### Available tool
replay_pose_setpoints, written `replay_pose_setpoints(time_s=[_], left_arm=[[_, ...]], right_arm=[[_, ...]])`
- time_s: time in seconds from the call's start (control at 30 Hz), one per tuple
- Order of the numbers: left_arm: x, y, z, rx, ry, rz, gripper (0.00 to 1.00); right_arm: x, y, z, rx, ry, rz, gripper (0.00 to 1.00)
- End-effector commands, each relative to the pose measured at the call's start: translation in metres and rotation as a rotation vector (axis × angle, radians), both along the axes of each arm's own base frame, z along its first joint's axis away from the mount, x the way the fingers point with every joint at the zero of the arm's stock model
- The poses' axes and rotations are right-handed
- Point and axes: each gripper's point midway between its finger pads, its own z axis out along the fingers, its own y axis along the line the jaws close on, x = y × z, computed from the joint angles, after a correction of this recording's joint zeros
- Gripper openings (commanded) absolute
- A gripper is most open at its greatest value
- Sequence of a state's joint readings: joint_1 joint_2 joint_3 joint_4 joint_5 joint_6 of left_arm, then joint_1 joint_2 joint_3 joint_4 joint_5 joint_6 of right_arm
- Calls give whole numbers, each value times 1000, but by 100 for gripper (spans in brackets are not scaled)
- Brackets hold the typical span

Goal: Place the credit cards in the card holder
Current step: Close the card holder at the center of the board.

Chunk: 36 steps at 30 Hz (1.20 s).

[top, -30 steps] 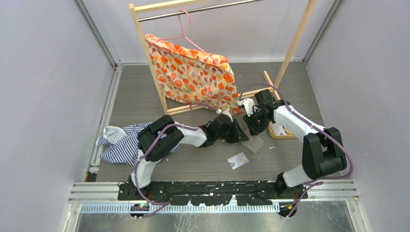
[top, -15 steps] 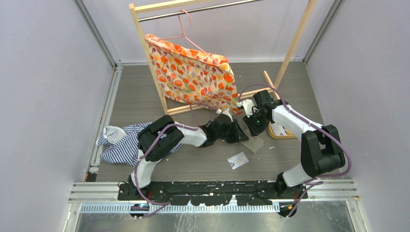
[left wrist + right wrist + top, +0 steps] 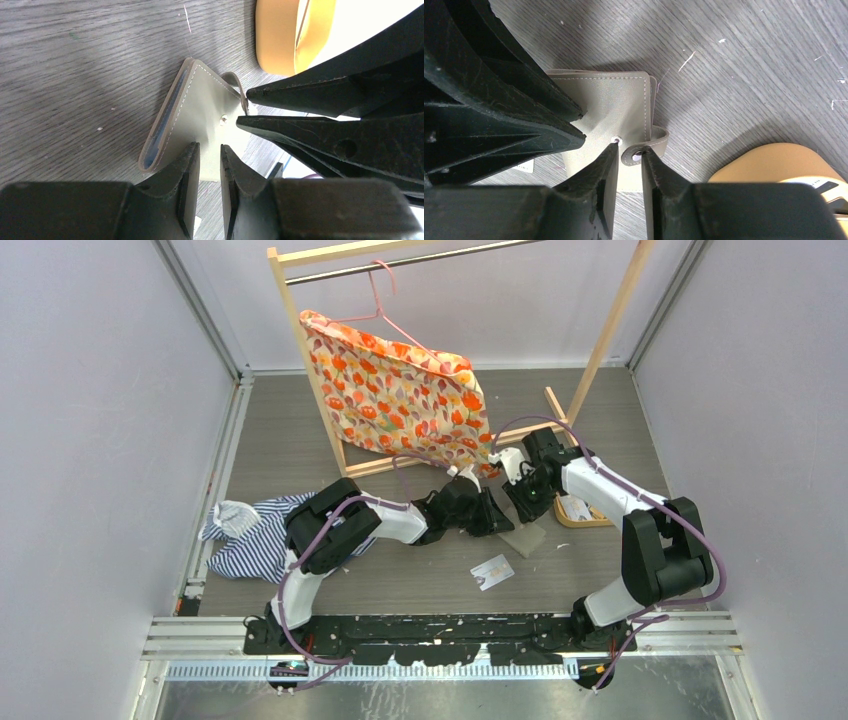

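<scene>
Small square taupe folding card holder (image 3: 200, 107) lies partly open on the grey wood-grain surface (image 3: 400, 585), just beside the oval tan wooden tray (image 3: 585, 521). Left hand (image 3: 209, 146) rests part open on top of its cover. Right hand (image 3: 629, 148) meets it from the opposite side, fingers closing on the snap tab. One white printed credit card (image 3: 492, 571) lies flat on the surface near the holder, toward the arm bases, apart from both hands.
</scene>
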State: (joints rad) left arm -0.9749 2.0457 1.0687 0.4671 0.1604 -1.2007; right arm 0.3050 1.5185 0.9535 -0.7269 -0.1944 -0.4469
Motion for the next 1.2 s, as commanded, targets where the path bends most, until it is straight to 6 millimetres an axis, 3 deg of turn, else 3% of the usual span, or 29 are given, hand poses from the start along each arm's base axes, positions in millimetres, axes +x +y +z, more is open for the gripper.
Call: replay_pose_setpoints(time_s=[0.0,0.47,0.7,0.93,1.03,1.17], left_arm=[[-6,15,-35,93,43,2,24],[-5,16,-34,92,42,1,24],[-5,17,-34,93,43,3,24],[-4,18,-34,92,43,6,24],[-4,17,-34,89,43,6,24],[-4,17,-35,90,44,7,24]], right_arm=[[4,1,11,1,-42,12,23],[7,-4,13,-23,-62,-2,1],[0,8,18,63,-27,1,1],[-2,9,14,60,-3,1,1],[2,4,15,37,-30,-1,18],[5,-1,19,15,-68,-3,28]])
